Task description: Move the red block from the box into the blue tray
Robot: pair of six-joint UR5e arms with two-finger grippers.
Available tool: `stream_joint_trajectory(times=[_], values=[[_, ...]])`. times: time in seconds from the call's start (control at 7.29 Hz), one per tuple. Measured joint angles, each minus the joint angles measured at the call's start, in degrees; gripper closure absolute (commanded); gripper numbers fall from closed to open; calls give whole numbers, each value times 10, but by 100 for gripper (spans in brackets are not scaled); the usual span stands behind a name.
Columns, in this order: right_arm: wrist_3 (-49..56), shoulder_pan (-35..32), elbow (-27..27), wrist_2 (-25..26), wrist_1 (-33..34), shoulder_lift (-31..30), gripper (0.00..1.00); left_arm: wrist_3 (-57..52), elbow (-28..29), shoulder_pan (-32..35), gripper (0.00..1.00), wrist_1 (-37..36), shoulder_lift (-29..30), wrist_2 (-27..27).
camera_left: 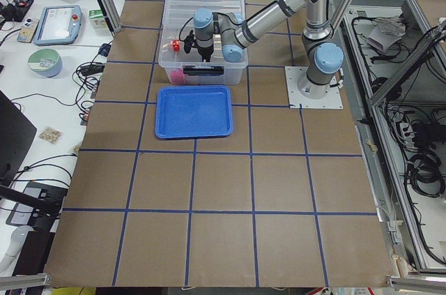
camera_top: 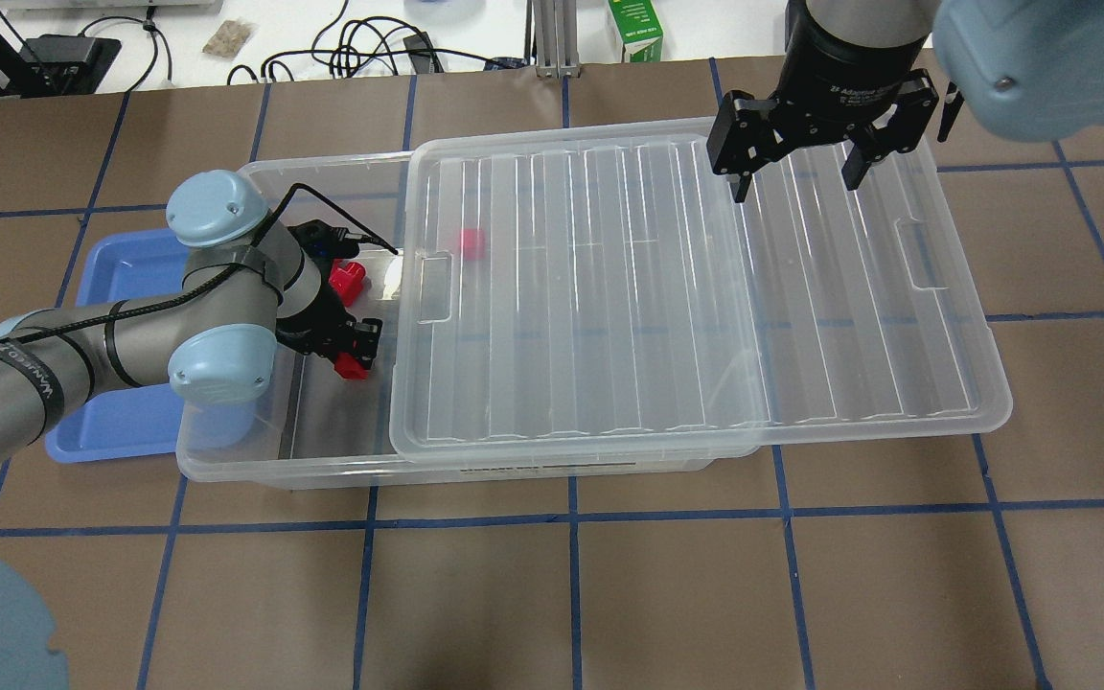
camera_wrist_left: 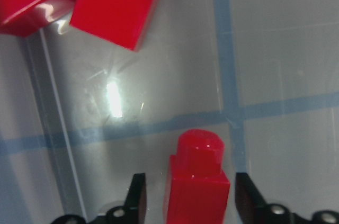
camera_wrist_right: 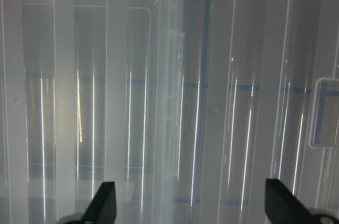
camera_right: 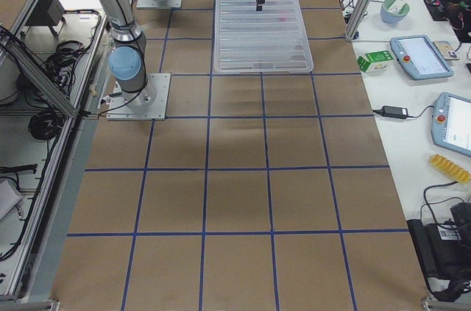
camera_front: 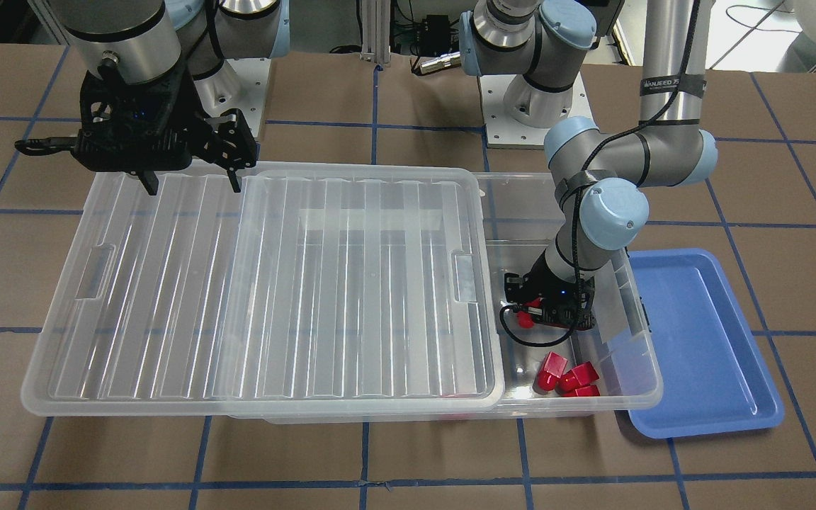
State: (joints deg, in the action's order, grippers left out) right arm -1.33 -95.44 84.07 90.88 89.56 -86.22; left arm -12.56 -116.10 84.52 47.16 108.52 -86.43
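The box (camera_front: 652, 368) is a clear bin, and its ribbed lid (camera_front: 273, 283) is slid aside, which leaves the end by the blue tray (camera_front: 698, 340) uncovered. My left gripper (camera_front: 532, 315) reaches down into that uncovered end. In the left wrist view its fingers (camera_wrist_left: 139, 197) stand on either side of a red block (camera_wrist_left: 198, 187) with narrow gaps, so the gripper is open. Several other red blocks (camera_front: 567, 375) lie on the box floor nearby. My right gripper (camera_front: 192, 185) hangs wide open and empty over the far end of the lid. The blue tray holds nothing.
The lid (camera_top: 686, 287) overhangs the box (camera_top: 226, 460) well to the robot's right. One more red block (camera_top: 471, 241) shows through the lid. The blue tray (camera_top: 121, 268) lies against the box's left end, partly under my left arm. Desks with devices line the table's far side.
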Motion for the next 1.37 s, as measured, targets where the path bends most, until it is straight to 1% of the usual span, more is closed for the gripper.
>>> stream_joint_trajectory(times=[0.27,0.41,0.55,0.69,0.96,1.1,1.24,1.37], values=[[0,1,0,1,-1,0,0,0,6,1,75,11,-18,-1],[0,1,0,0,-1,0,0,0,14,2,75,34,-37,-1],[0,1,1,0,-1,0,0,0,30,2,75,75,-61,-1],[0,1,1,0,-2,0,0,0,59,1,75,132,-83,-1],[0,1,1,1,-2,0,0,-5,154,-6,75,282,-115,-8],[2,8,1,2,-1,0,0,-8,192,-16,75,324,-122,-17],[12,31,1,2,-2,0,0,-16,214,-37,75,341,-124,-28],[42,75,1,1,-7,-1,0,-40,223,-68,75,347,-123,-34]])
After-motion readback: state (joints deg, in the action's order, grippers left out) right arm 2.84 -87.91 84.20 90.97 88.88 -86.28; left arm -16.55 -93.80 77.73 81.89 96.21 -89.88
